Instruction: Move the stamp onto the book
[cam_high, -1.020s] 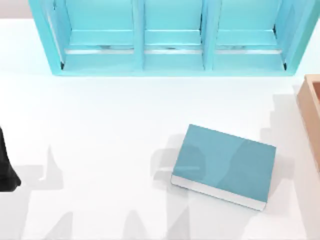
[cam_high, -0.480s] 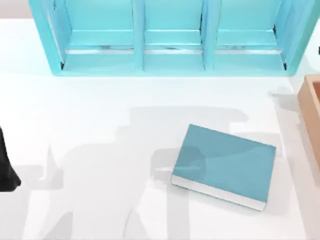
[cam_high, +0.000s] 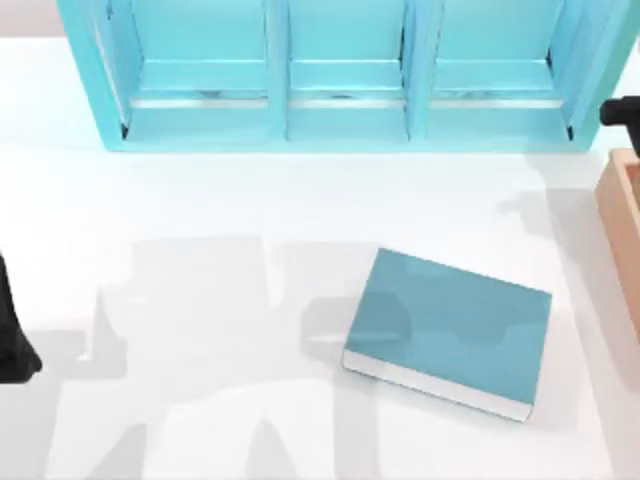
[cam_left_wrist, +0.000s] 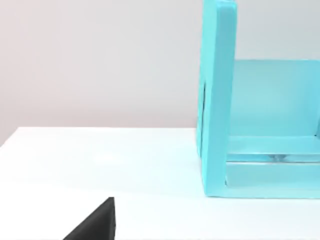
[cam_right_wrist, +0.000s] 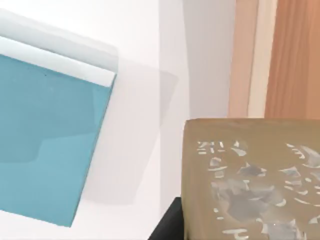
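Where book (cam_high: 448, 330) lies, shelf (cam_high: 340, 75) behind.

The top camera looks down at a slant on the white tabletop (cam_high: 200, 200), from fairly near. It sees the blue shelf (cam_high: 340, 70) and the book (cam_high: 450, 330). The left wrist camera sits low and looks sideways at that shelf (cam_left_wrist: 217, 100). The right wrist camera looks down, very near, sharing the book (cam_right_wrist: 45, 135).

The white bench (cam_high: 200, 220) carries a turquoise shelf unit (cam_high: 340, 75) along its far edge, a teal-blue book (cam_high: 450, 330) lying flat and skewed right of centre, and a light-wood box (cam_high: 622, 230) at its right edge.
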